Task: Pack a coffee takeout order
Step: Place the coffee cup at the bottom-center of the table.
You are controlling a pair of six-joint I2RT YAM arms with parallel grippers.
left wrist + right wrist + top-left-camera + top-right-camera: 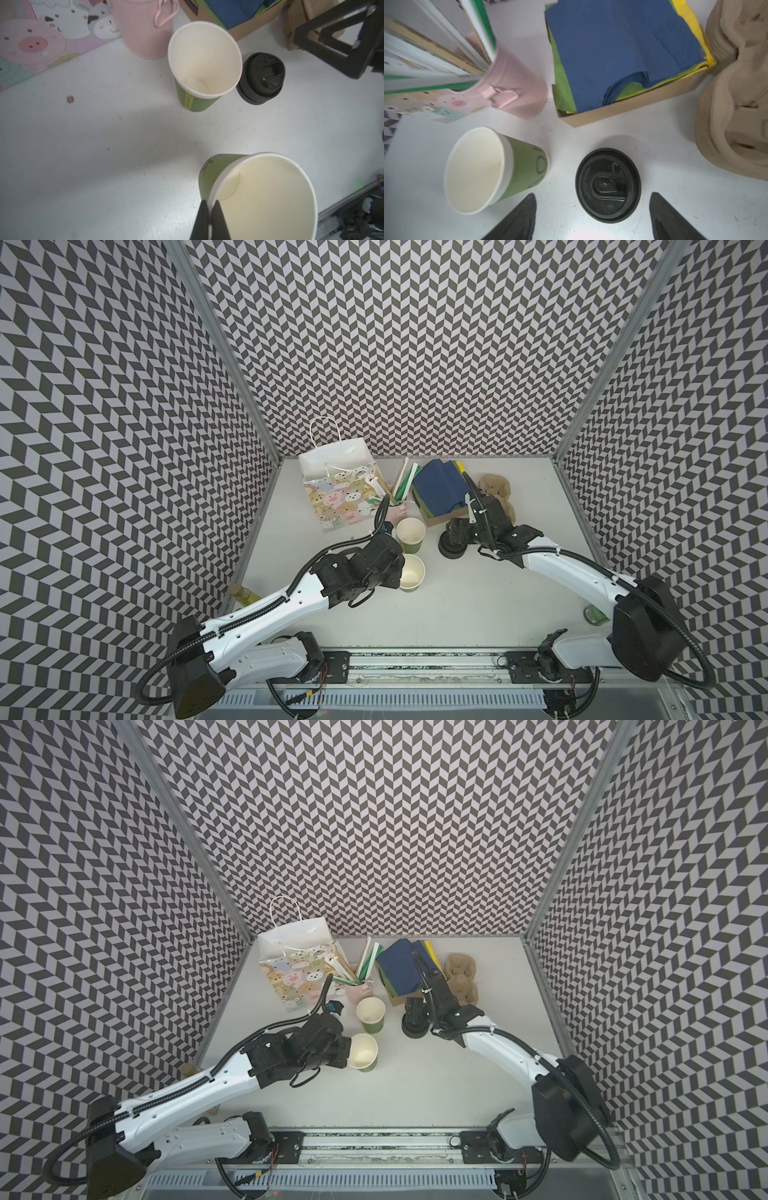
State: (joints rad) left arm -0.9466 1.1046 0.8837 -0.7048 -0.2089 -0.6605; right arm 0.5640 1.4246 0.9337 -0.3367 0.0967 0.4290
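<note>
Two green paper cups, white inside, stand open near the table's middle. My left gripper (pixel 211 209) is shut on the rim of the nearer cup (pixel 411 574) (pixel 264 197), one finger inside and one outside. The farther cup (pixel 410 536) (pixel 204 62) (pixel 481 170) stands free. A stack of black round lids (pixel 451 551) (pixel 608 185) sits to its right. My right gripper (pixel 592 194) hangs open just above the stack, holding nothing. Dark blue napkins (pixel 623 52) lie in a cardboard box. Tan pulp carriers (pixel 733 104) are stacked beside it.
A cartoon-animal paper bag (pixel 340 489) stands at the back left. A pink cup of stirrers and straws (pixel 517 91) is next to it. A yellowish bottle (pixel 245 593) stands by the left wall. A green can (pixel 594 614) sits near the right arm's base.
</note>
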